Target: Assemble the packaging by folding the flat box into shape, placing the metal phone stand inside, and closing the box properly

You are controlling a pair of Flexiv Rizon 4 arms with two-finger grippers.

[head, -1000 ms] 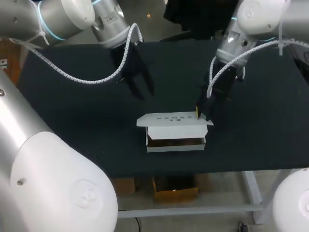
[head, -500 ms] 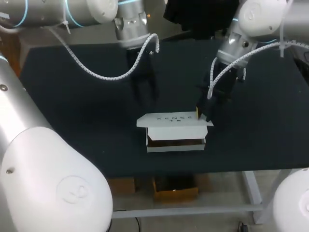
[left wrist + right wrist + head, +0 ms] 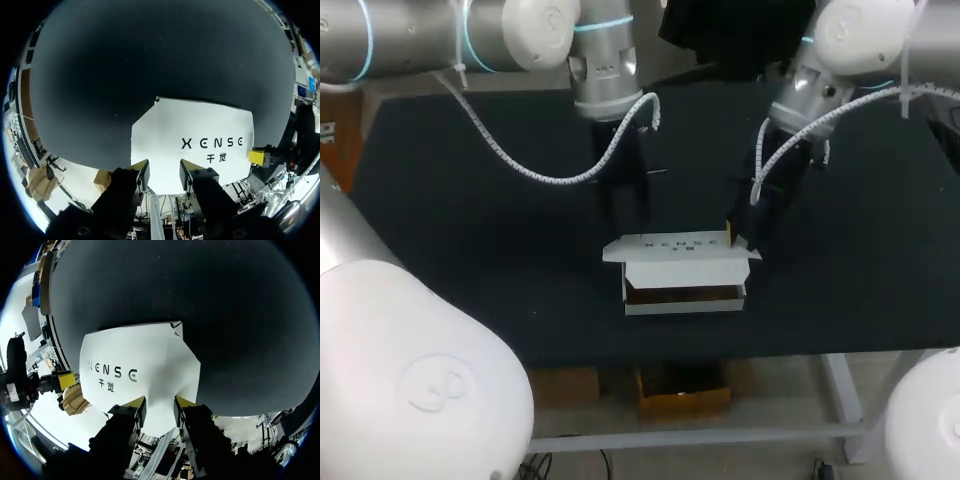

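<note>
Left gripper (image 3: 161, 172) swung in behind box (image 3: 192, 145), jaws apart, right gripper (image 3: 157, 407) at its right corner, also apart

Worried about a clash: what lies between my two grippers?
Only the white lid, which spans from the left gripper to the right gripper; the left wrist view shows it best.

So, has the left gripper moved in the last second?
Yes: the left gripper swung right and closer, up to the back edge of the box.
</note>
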